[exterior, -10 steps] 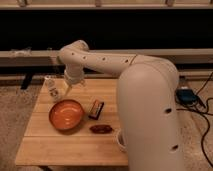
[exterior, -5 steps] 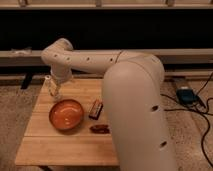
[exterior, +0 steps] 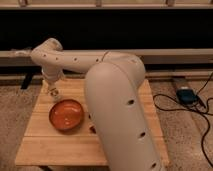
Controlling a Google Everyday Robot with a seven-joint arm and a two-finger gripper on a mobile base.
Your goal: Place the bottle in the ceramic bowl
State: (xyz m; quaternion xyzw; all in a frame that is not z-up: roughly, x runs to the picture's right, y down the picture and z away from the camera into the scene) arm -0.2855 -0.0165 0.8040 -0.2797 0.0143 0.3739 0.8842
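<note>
In the one camera view, we are looking at the big white arm [exterior: 80, 60] reaching out to the left over the wooden table [exterior: 60, 147]. The gripper [exterior: 52, 86] is hanging down near the far left corner of the table, right at the bottle [exterior: 54, 93], which is showing as a small pale thing just below it. A moment ago the gripper was hanging nearer the middle, behind the bowl. It has been swinging left bit by bit, and now it is reaching the bottle. We cannot tell if the gripper is apart, together, or clamped on the bottle, because the two are blending into each other. The ceramic bowl [exterior: 66, 115] is sitting just in front of the bottle, orange and shiny, with nothing in it. A small dark thing [exterior: 92, 129] is peeking out beside the bowl, half hidden by the arm. So we are thinking the job is at the grabbing part. The bottle is not in the bowl yet, and it is only needing a short trip forward.
</note>
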